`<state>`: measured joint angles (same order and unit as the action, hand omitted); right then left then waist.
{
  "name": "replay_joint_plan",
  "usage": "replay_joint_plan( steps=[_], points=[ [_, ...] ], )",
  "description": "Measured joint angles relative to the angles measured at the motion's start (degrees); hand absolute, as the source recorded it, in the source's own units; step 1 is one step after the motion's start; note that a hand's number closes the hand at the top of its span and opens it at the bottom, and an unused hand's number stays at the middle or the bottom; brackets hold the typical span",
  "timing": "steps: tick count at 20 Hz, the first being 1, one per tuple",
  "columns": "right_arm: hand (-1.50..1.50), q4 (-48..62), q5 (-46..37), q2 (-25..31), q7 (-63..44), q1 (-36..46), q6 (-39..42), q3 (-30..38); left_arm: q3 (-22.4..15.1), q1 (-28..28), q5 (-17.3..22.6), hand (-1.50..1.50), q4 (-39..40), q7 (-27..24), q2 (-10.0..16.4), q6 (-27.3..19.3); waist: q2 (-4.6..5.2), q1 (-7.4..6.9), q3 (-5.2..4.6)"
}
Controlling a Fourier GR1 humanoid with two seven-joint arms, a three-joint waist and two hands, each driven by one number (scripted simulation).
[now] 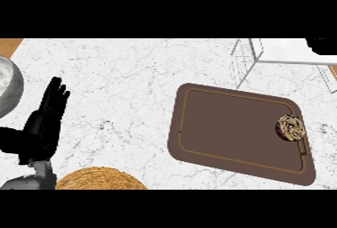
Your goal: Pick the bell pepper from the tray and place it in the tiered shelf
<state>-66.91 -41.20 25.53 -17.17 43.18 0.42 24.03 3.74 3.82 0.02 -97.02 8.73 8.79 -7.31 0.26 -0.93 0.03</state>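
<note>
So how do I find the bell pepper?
Look for the big brown tray on the white marble counter. At the tray's right edge sits the bell pepper, small, round and golden-brown. It is the only thing on the tray; the bigger woven mat lies off it.

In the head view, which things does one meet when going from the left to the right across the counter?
Open black left hand → round woven straw mat → brown rectangular tray → small round brownish object at the tray's right end.
</note>
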Motion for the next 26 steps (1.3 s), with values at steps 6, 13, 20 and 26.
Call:
replay_joint_plan(
  steps=[6, 13, 20, 26],
  points=[
    [1.50, 15.98, -0.33, 2.32, 8.10, 6.18, -6.46, 0.16, -0.31, -0.15, -0.42, 0.00, 0.52, -0.79, -0.58, 0.37, 0.07, -0.23, -0.01],
    [-1.50, 29.08, 2.07, 2.50, 12.41, 11.17, -12.82, 3.25, -0.30, 0.93, -0.80, 0.00, -0.09, 0.81, -0.56, 0.28, 0.23, -0.69, 0.02],
    [-1.50, 40.75, 4.89, 5.79, 18.52, 15.54, -11.62, 5.42, -0.51, 1.82, -1.48, 0.00, 1.50, -0.49, -1.30, 0.07, 0.38, -0.81, 0.04],
    [-1.50, 43.64, 8.52, 7.54, 23.61, 17.92, -10.23, 7.57, -0.28, 2.52, -1.57, 0.00, 0.95, 1.04, -1.33, -0.17, 0.31, -0.68, 0.05]
  ],
)
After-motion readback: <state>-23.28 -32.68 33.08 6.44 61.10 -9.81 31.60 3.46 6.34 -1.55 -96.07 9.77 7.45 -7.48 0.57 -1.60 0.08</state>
